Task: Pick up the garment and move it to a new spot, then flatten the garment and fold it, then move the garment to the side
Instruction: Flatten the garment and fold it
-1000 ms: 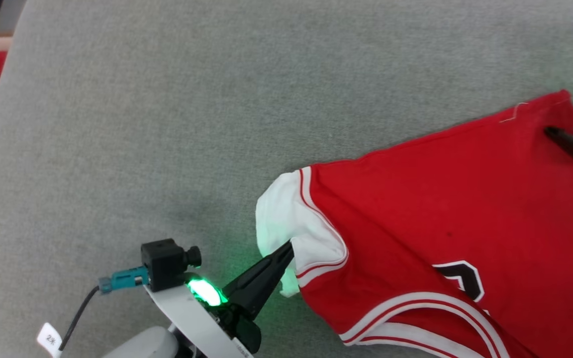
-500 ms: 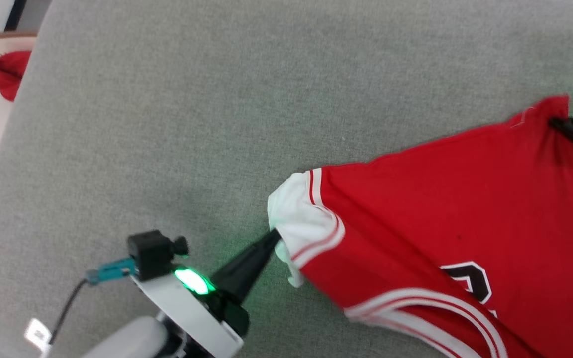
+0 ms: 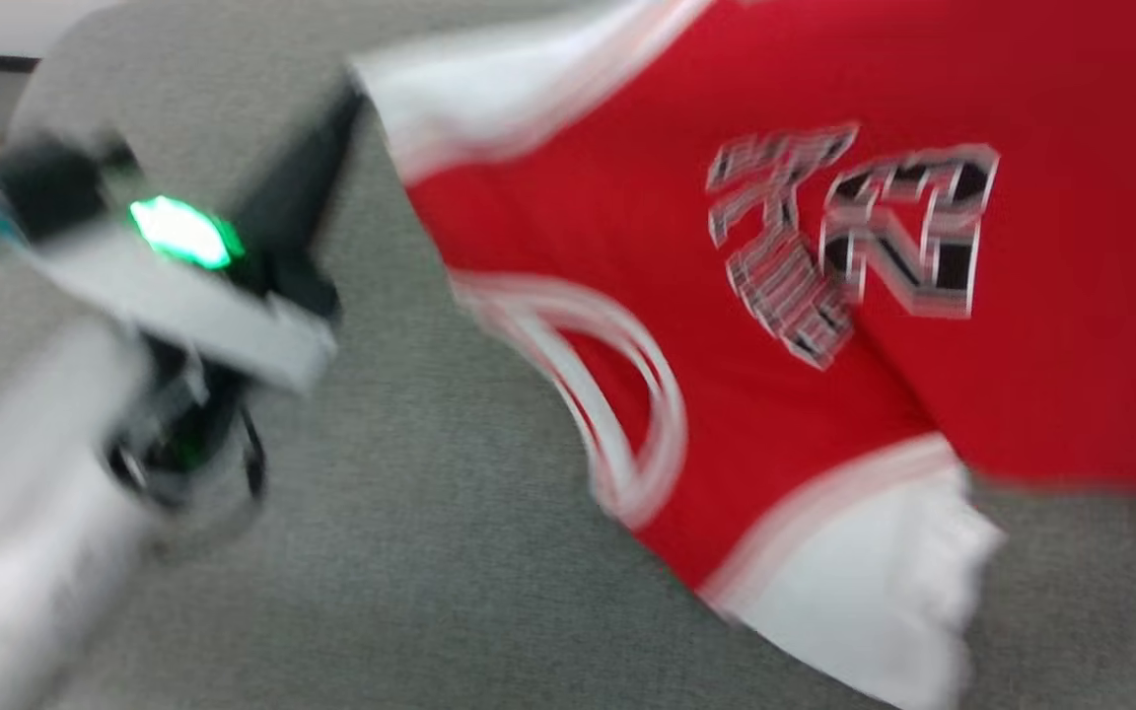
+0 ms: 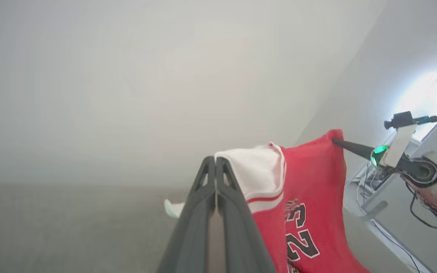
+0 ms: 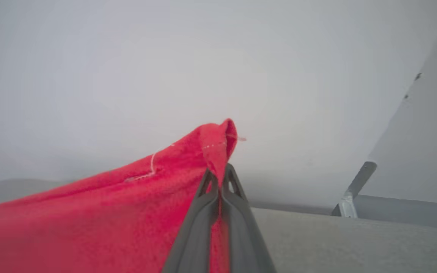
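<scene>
- My left jaws are pressed together: the two dark fingers (image 4: 197, 227) meet at their tips with the white sleeve (image 4: 256, 170) of the shirt (image 4: 309, 197) nipped there. A scrap of white cloth pokes out on the fingers' other side.
- My right jaws are closed too. Their fingers (image 5: 194, 235) pinch a red corner (image 5: 218, 138) of the shirt, and red cloth shows in the slit between them.
- From the left wrist view I can see the right arm's fingers gripping that far corner, with a green light (image 4: 379, 150) glowing at their base.
- The shirt hangs stretched between the two grips. Its top edge runs from the sleeve across to the red corner, and the body drops away below.
- The black, white-edged "23" (image 4: 301, 229) faces my left wrist camera.
- My head view is smeared by motion, so I read it loosely. The shirt spreads across the upper right, number side towards me.
- In that view the gripped sleeve sits at the top beside the left fingers. A second sleeve (image 3: 864, 602), also white, is at the lower right, and the striped neckline (image 3: 627, 394) curves between them.
- The left arm (image 3: 35, 473) fills the left side of the head view.
- The grey cloth-covered bench (image 3: 410, 592) lies underneath. I cannot tell whether the shirt's lower part touches it.
</scene>
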`<state>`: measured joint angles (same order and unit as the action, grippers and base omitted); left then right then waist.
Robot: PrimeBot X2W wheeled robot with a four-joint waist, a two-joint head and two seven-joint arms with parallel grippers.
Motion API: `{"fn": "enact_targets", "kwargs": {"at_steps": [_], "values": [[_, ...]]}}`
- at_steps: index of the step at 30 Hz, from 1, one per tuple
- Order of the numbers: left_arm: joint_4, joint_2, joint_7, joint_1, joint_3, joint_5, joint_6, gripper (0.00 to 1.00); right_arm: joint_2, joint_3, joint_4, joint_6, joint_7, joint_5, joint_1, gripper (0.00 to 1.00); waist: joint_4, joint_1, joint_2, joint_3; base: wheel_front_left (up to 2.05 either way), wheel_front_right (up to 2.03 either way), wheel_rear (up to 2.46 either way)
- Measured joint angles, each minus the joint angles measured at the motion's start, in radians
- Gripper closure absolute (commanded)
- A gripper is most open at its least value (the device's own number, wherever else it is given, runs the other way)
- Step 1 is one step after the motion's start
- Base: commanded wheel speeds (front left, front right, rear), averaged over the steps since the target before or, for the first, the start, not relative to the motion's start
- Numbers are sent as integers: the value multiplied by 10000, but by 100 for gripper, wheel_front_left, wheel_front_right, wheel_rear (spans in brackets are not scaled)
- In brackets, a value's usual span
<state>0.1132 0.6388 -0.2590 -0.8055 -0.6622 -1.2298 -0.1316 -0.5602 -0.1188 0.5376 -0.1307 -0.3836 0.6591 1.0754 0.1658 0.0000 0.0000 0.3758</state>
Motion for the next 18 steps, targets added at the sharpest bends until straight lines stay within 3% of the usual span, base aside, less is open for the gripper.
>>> {"fn": "enact_targets", "kwargs": {"at_steps": [12, 18], "values": [[4709, -1018, 224, -7135, 1281, -63, -15, 100, 1290, 2159, 2092, -27, 2324, -1693, 4518, 100, -778, 0, 0, 991, 0, 0, 0], [5306, -1480, 113, -8370, 1313, -261, -15, 100, 1457, 2426, 3041, -50, 2915, -2008, 5384, 100, -1054, 0, 0, 1262, 0, 0, 0]]}}
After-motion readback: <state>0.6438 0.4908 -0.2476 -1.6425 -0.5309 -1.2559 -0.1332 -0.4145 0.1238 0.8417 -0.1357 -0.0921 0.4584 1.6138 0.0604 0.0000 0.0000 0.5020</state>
